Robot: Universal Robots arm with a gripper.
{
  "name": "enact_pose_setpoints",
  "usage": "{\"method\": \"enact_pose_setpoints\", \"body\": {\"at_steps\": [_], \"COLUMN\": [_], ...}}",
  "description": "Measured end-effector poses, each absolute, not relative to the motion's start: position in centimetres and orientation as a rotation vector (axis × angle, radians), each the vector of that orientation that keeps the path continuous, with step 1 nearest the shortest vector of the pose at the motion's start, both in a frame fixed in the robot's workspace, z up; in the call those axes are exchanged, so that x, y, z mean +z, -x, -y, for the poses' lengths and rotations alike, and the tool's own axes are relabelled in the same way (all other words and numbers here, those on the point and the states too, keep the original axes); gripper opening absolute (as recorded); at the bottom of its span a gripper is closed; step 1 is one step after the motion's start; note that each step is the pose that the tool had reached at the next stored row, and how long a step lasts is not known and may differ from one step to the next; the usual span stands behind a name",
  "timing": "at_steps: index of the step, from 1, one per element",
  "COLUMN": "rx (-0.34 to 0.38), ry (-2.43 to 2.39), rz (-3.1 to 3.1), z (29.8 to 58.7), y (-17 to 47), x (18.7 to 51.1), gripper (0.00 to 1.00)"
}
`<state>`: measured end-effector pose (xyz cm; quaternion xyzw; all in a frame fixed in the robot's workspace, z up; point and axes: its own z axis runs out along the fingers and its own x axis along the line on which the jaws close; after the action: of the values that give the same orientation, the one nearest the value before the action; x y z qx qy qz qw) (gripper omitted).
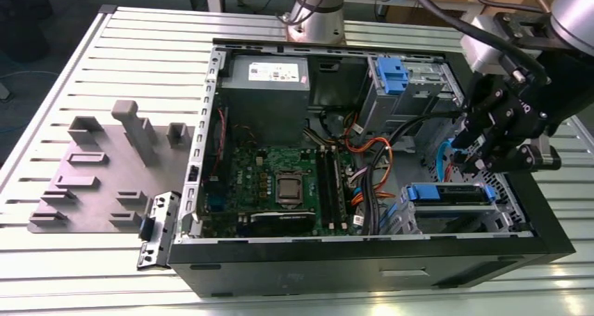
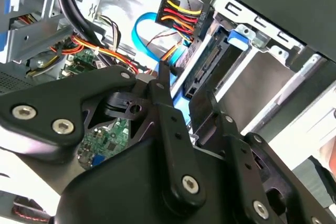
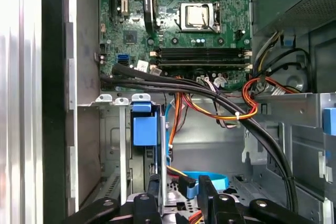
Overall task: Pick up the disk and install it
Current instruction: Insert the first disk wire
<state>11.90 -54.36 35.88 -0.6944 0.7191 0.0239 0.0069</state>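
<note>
We've got the gripper [image 1: 471, 164] hanging inside the open case [image 1: 371, 260], over the drive cage [image 1: 455, 215] at the exterior view's right. The disk [image 1: 452, 193] sits in that cage with its blue carrier showing — also visible in the first wrist view [image 3: 144, 129]. Fingers [image 3: 206, 192] look slightly apart with nothing between them — not touching the disk. Motherboard [image 1: 278, 184] sits beside the cage.

1 PC case [image 1: 371, 260] – 1 motherboard [image 1: 278, 184] – 1 gripper [image 1: 496, 159].
</note>
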Motion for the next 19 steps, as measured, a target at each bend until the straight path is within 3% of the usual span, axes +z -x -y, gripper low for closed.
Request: {"method": "enact_pose_setpoints", "body": {"at_steps": [10,11,14,16,19], "rx": [0.075,0.075,0.075,0.075,0.075], "ry": [2.172,2.172,2.172,2.172,2.172], "rz": [-2.249,-2.249,-2.249,-2.249,-2.249], "z": [54.32,54.32,54.32,54.32,54.32], "y": [-11.90,-11.90,-11.90,-11.90,-11.90], "x": [35.59,35.58,35.57,35.56,35.55], "gripper": [0.41,0.35,0.29,0.17,0.16]}}
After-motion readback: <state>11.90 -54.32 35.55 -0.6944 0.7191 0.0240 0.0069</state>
